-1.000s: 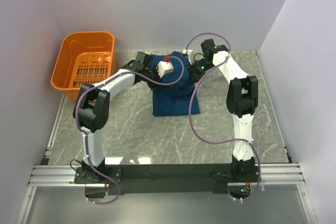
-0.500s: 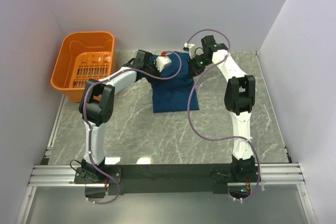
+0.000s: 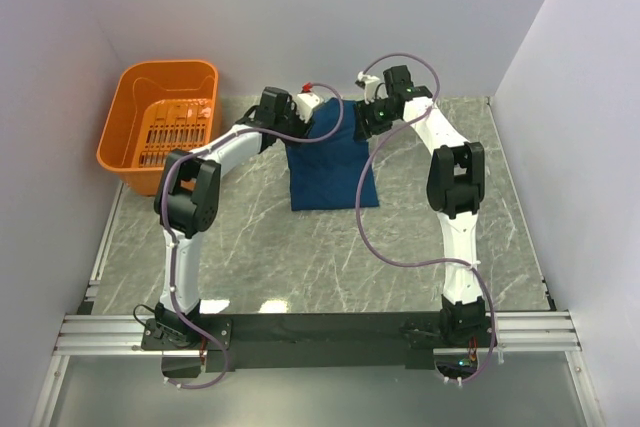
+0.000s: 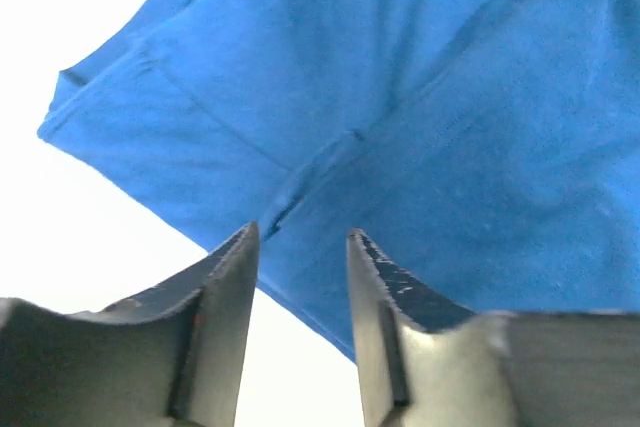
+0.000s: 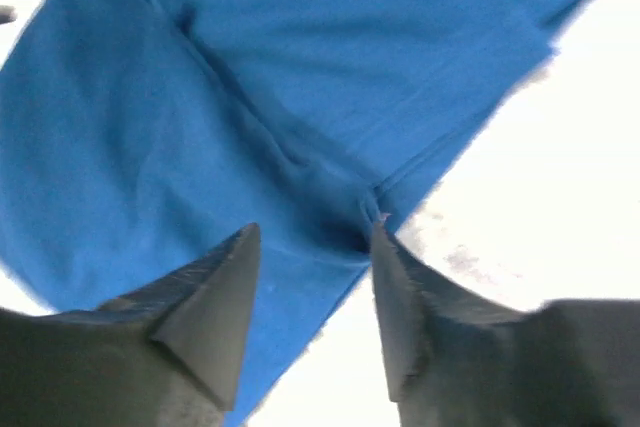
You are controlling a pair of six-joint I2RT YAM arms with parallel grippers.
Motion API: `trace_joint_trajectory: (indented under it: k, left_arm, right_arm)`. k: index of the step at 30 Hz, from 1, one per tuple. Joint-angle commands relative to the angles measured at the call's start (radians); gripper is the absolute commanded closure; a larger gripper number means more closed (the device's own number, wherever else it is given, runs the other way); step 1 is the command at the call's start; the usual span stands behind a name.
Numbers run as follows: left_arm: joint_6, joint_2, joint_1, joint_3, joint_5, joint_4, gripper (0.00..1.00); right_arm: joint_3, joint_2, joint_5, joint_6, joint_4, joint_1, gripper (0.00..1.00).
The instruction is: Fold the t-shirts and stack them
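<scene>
Left wrist | my left claw (image 4: 300, 233) open, blue t-shirt (image 4: 430, 117) just ahead | right wrist | my right claw (image 5: 315, 230) open at its edge

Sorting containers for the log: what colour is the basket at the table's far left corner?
Orange. The basket shows best in the top external view.

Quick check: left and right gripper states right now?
Left gripper: open, over the t-shirt, gripping nothing.
Right gripper: open, over the same t-shirt, gripping nothing.
</scene>
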State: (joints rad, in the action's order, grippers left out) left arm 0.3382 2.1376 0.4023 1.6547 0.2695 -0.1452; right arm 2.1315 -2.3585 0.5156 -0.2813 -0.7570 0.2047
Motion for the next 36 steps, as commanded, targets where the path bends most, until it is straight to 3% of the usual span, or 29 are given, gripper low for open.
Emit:
trace_joint_trajectory:
  k: [1,2,3,4,7,10,13,16,22,25,30,36]
  left_arm:
    - [-0.074,-0.007,0.001,0.069,-0.093,0.036,0.53]
    - [-0.082,-0.014,0.001,0.082,-0.122,0.033,0.34]
    - [-0.091,-0.024,0.001,0.088,-0.137,0.032,0.23]
    - [-0.091,-0.044,0.001,0.091,-0.148,0.026,0.21]
    - [-0.105,-0.106,0.001,0.102,-0.154,0.004,0.21]
    - [-0.166,-0.189,0.000,0.062,-0.101,-0.054,0.23]
    - [-0.275,-0.260,0.000,-0.019,-0.033,-0.151,0.25]
    - [-0.427,-0.313,0.001,-0.156,0.023,-0.192,0.30]
    - [-0.674,-0.459,0.033,-0.531,0.031,-0.050,0.26]
    - [-0.755,-0.472,0.056,-0.602,0.008,-0.001,0.27]
    - [-0.827,-0.403,0.089,-0.613,-0.010,0.033,0.30]
    - [-0.844,-0.360,0.095,-0.579,-0.074,0.006,0.37]
  right_arm:
    - [-0.036,0.096,-0.110,0.166,0.169,-0.007,0.41]
    - [-0.042,0.111,-0.118,0.172,0.189,-0.007,0.39]
    - [-0.047,0.135,-0.129,0.177,0.196,-0.008,0.39]
    - [-0.068,0.149,-0.123,0.177,0.206,-0.010,0.39]
    - [-0.122,0.212,-0.025,0.101,0.199,-0.022,0.42]
    - [-0.156,0.254,0.207,-0.163,0.035,-0.042,0.43]
    - [-0.229,0.272,0.227,-0.322,-0.091,-0.051,0.46]
    - [-0.325,0.291,0.208,-0.363,-0.145,-0.051,0.49]
    - [-0.644,0.461,0.186,-0.343,-0.022,-0.045,0.43]
    - [-0.750,0.504,0.135,-0.280,0.048,-0.045,0.41]
    - [-0.832,0.498,0.078,-0.129,0.139,-0.045,0.39]
    - [-0.842,0.453,0.072,-0.061,0.176,-0.047,0.38]
